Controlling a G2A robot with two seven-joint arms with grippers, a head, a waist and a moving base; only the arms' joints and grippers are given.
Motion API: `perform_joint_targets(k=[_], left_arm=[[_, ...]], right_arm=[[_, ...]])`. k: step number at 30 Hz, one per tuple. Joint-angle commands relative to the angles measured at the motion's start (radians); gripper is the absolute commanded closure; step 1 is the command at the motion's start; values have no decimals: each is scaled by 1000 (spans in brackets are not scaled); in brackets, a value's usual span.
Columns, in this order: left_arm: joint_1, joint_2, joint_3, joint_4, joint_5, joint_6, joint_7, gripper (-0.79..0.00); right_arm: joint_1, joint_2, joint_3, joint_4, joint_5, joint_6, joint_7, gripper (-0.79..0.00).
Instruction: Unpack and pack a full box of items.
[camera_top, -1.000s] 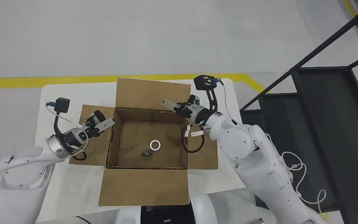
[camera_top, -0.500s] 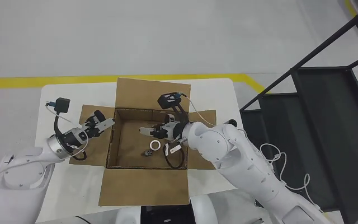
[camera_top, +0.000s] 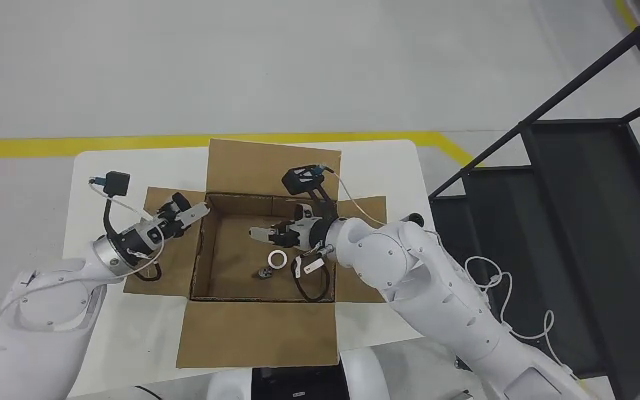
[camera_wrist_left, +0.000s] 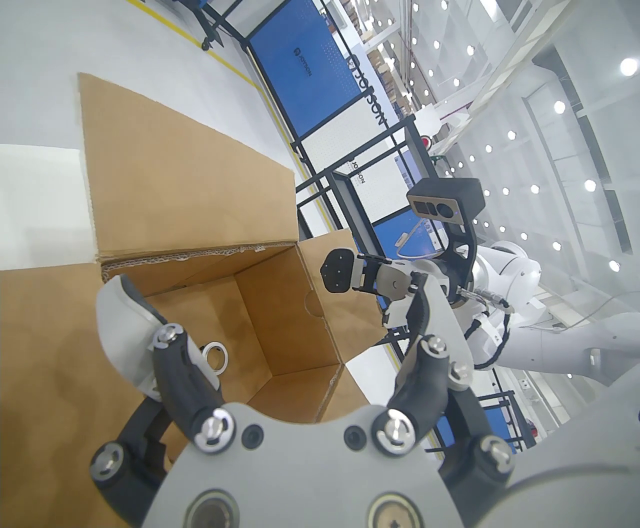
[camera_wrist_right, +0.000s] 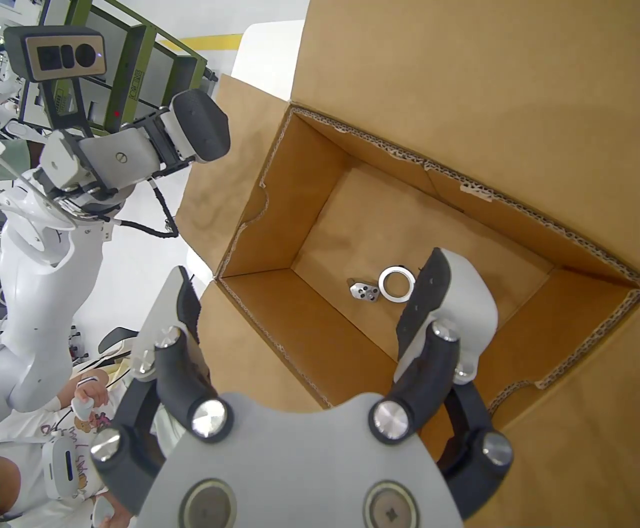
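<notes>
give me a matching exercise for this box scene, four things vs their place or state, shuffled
1 white ring
2 small metal part
3 left gripper
4 right gripper

a open, over a side flap at the rim of the box
b open, above the box's inside
c grey, lying on the box floor
d round, hollow, beside the grey piece

Pairs: 1-d, 2-c, 3-a, 4-b

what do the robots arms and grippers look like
The left arm and right arm are glossy white rounded shells. The left gripper and right gripper each have two white-backed fingers with black pads, on black links with silver screws. Each wrist carries a looping black cable and a black camera on a bracket.
</notes>
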Motion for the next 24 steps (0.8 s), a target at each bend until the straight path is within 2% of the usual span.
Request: perform_joint_targets(k=[1,4,14,18,20,24], left_arm=[[16,3,-34,3,1,-2,5,-785],[51,7,-87,5,-26,-1,11,-785],[51,7,-87,5,-26,-1,11,-785],[51,7,-87,5,-26,-1,11,-785],[51,7,-87,5,-26,-1,11,-785],[51,7,-87,5,-26,-1,11,-785]], right_arm=[[0,0,0,0,0,0,0,-785],[0,0,0,0,0,0,0,-785],[1,0,-17,28,-28,-12,5,-785],[48,-11,-77,75,-56,33,91,-785],[92,-20,-138,120,-121,65,155,-785],[159,-50,-239,204,-160,123,198,-785]])
